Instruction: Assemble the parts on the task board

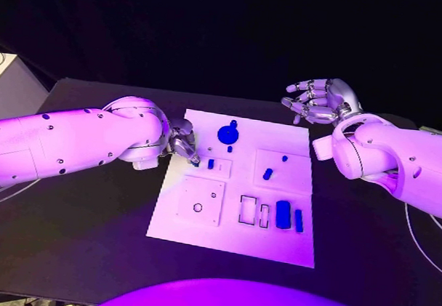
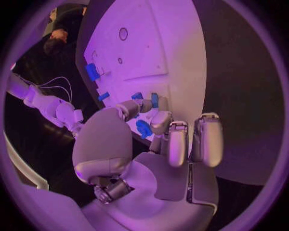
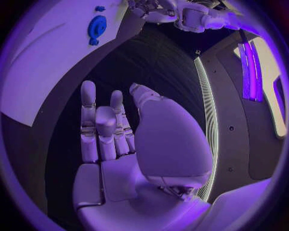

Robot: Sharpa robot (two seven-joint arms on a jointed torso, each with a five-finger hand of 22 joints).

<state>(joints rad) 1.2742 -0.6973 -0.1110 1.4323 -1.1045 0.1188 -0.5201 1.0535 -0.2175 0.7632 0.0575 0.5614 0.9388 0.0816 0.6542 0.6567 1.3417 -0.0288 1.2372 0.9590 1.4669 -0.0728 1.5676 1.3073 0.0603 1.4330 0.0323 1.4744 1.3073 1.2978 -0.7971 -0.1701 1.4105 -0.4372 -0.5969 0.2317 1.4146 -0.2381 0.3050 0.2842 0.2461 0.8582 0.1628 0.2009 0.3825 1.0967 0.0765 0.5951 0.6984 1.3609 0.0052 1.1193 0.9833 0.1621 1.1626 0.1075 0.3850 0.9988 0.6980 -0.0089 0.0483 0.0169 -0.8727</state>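
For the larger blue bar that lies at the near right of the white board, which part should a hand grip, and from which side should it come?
Grip the larger blue bar across its narrow width, at mid-length, coming from straight above. It lies flat with its long axis pointing away from the robot, so the long sides are the ones to pinch. A thinner blue bar lies close on its right and an empty slot on its left, so slim fingertips seem best. The right hand, open, looks the freer one.

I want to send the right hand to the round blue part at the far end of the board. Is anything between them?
Nothing visible blocks it. The right hand hovers open off the task board's far right corner, and only bare board and black table lie between it and the round blue part. The left hand works at the opposite edge.
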